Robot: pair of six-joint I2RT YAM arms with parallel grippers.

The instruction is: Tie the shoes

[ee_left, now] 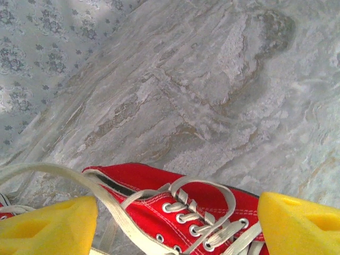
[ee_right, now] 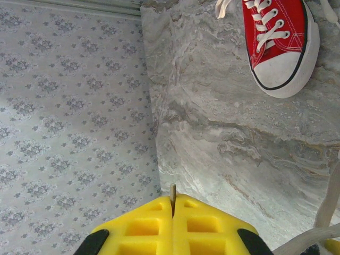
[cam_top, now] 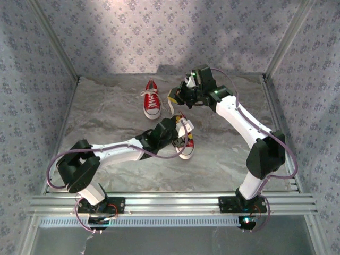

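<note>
The left gripper [ee_left: 175, 212] hangs with its yellow fingers spread wide and nothing between them to hold. Directly beneath it, framed by the two fingers, lies a small red canvas low-top sneaker [ee_left: 141, 178] with white laces and a white rubber sole.

The right gripper [ee_right: 172, 206] is pressed shut. A thin tan sliver pokes out from between its yellow pads, and I cannot tell what that is. A white lace strand [ee_right: 325, 207] runs just beside this gripper; whether it is pinched is unclear. Ahead of the gripper, well apart, rests the matching second red sneaker [ee_right: 279, 32], its white toe cap pointing back toward the fingers.

A bow shows on the second shoe only. Under the left gripper the laces are threaded through the metal eyelets, but one slack loop [ee_left: 210, 185] sits on top and a long strand [ee_left: 53, 169] rises through the air to the right gripper. By my reading the task is partly done — one shoe is yet to be tied.
</note>
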